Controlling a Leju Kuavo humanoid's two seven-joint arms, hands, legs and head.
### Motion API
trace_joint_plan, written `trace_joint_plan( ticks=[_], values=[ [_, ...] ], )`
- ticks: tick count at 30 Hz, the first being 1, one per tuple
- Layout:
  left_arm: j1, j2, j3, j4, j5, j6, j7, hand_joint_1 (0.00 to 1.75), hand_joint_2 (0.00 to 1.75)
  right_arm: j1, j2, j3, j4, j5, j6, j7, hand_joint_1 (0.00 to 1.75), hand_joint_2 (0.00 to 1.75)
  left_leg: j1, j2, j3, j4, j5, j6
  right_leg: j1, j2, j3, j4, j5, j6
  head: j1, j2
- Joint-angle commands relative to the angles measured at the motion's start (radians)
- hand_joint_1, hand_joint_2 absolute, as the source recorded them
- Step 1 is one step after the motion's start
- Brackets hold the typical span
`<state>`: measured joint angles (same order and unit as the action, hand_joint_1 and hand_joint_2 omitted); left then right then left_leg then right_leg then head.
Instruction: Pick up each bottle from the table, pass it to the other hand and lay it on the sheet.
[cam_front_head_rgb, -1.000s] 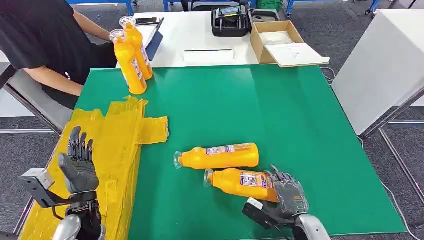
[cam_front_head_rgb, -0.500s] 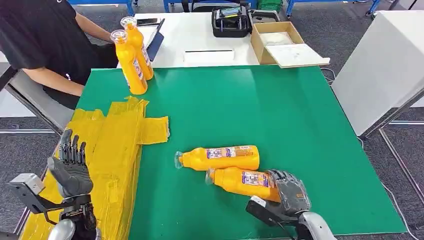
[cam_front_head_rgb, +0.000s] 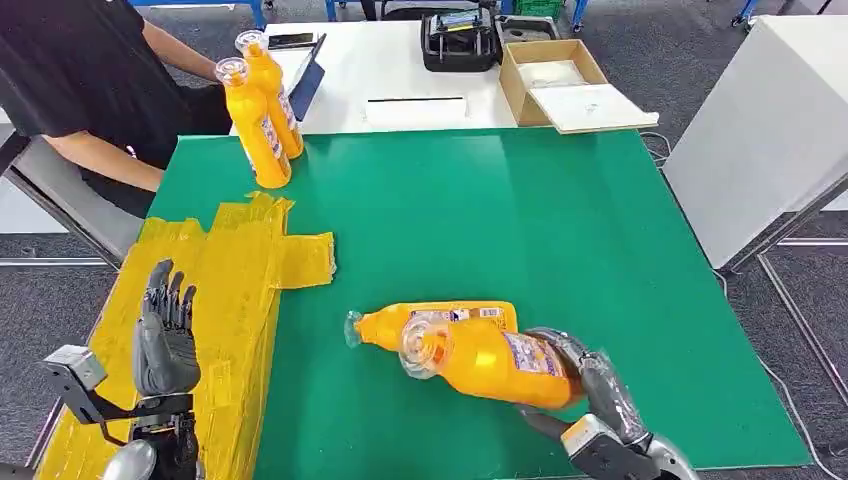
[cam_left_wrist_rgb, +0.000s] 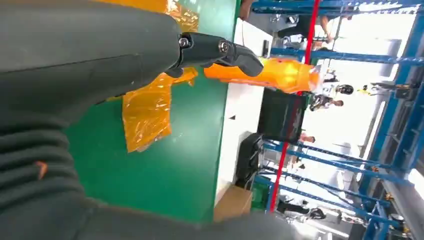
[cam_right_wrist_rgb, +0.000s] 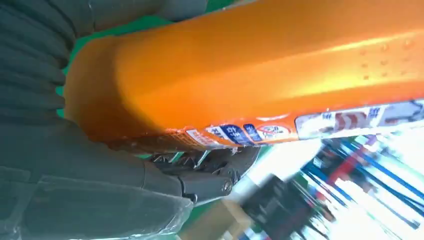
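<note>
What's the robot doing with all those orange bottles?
The robot's right hand grips one orange bottle and holds it tilted above the green table. A second bottle lies just behind it. Its left hand waits open over the yellow sheet. Two more bottles stand at the far corner, beside a seated person.

Left hand: dark grey fingers, lighter grey palm cover | wrist: grey boxy bracket on black struts, silver forearm below | right hand: dark fingers, grey glossy back, silver wrist | wrist views: grey ribbed cover; dark finger links with small silver screw heads
</note>
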<state>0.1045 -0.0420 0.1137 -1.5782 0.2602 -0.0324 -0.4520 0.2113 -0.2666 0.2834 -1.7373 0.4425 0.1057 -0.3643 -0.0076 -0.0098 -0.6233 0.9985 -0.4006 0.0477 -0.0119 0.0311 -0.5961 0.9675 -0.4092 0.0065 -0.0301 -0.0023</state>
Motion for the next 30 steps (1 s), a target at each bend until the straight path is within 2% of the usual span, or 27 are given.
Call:
trace_joint_plan(
  ticks=[1, 4, 8, 9, 12, 16, 22, 29, 30],
  values=[
    [-0.023, -0.018, -0.055, 0.083, 0.003, -0.070, 0.013, 0.00, 1.75, -0.082, 0.122, -0.019, -0.037, 0.032, -0.017, -0.063, 1.75, 1.75, 0.000, -0.001, 0.002, 0.000, 0.000, -0.004, 0.001, -0.004, 0.003, 0.000, -0.001, -0.001, 0.000, 0.000],
    [-0.029, -0.026, -0.110, 0.081, -0.004, -0.086, 0.010, 0.00, 1.75, -0.205, 0.174, 0.031, 0.071, 0.063, -0.092, -0.029, 1.75, 1.75, 0.001, 0.005, 0.002, 0.000, -0.001, -0.004, 0.001, 0.002, 0.002, -0.001, 0.001, -0.001, 0.000, 0.000],
    [-0.029, -0.021, -0.115, 0.081, 0.003, -0.090, 0.013, 0.00, 1.75, -0.210, 0.174, 0.026, 0.080, 0.060, -0.128, -0.023, 1.75, 1.75, 0.001, 0.001, 0.001, -0.001, 0.001, -0.003, 0.001, -0.001, 0.001, -0.001, 0.001, -0.001, 0.000, 0.000],
    [-0.047, -0.017, -0.140, 0.097, 0.010, -0.116, 0.016, 0.00, 1.75, -0.257, 0.198, 0.026, 0.144, 0.092, -0.183, 0.001, 1.75, 1.75, 0.002, 0.001, 0.002, 0.000, 0.000, -0.006, 0.002, -0.003, 0.003, -0.001, 0.001, -0.002, -0.001, 0.000],
    [-0.109, -0.017, -0.213, 0.149, 0.016, -0.129, 0.010, 0.00, 1.75, -0.425, 0.249, 0.038, 0.383, 0.082, -0.240, -0.005, 1.75, 1.75, 0.001, 0.002, 0.002, -0.001, 0.002, -0.005, 0.003, -0.001, 0.002, -0.002, 0.002, -0.001, 0.000, 0.000],
    [-0.128, -0.027, -0.288, 0.128, 0.031, -0.117, 0.001, 0.00, 1.75, -0.579, 0.309, 0.055, 0.589, 0.091, -0.268, -0.008, 1.75, 1.75, 0.001, 0.005, 0.001, -0.001, 0.003, -0.004, 0.003, 0.002, 0.001, -0.001, 0.004, -0.001, 0.000, 0.000],
    [-0.124, -0.043, -0.333, 0.074, 0.025, -0.116, 0.009, 0.00, 1.75, -0.604, 0.333, 0.042, 0.610, 0.082, -0.270, 0.004, 1.75, 1.75, 0.001, 0.000, -0.001, 0.001, 0.005, -0.004, 0.002, -0.003, 0.001, 0.000, 0.004, -0.002, 0.000, 0.000],
    [-0.127, -0.042, -0.332, 0.075, 0.024, -0.114, 0.010, 0.00, 1.75, -0.601, 0.332, 0.042, 0.611, 0.082, -0.270, 0.004, 1.75, 1.75, 0.001, 0.000, -0.002, 0.000, 0.005, -0.004, 0.001, -0.003, 0.000, 0.000, 0.003, -0.002, 0.000, 0.000],
    [-0.131, -0.043, -0.336, 0.078, 0.024, -0.115, 0.010, 0.00, 1.75, -0.607, 0.337, 0.040, 0.617, 0.081, -0.269, 0.005, 1.75, 1.75, 0.002, 0.001, 0.000, 0.002, 0.004, -0.006, 0.002, -0.005, 0.002, 0.001, 0.002, -0.003, 0.000, 0.000]
  ],
)
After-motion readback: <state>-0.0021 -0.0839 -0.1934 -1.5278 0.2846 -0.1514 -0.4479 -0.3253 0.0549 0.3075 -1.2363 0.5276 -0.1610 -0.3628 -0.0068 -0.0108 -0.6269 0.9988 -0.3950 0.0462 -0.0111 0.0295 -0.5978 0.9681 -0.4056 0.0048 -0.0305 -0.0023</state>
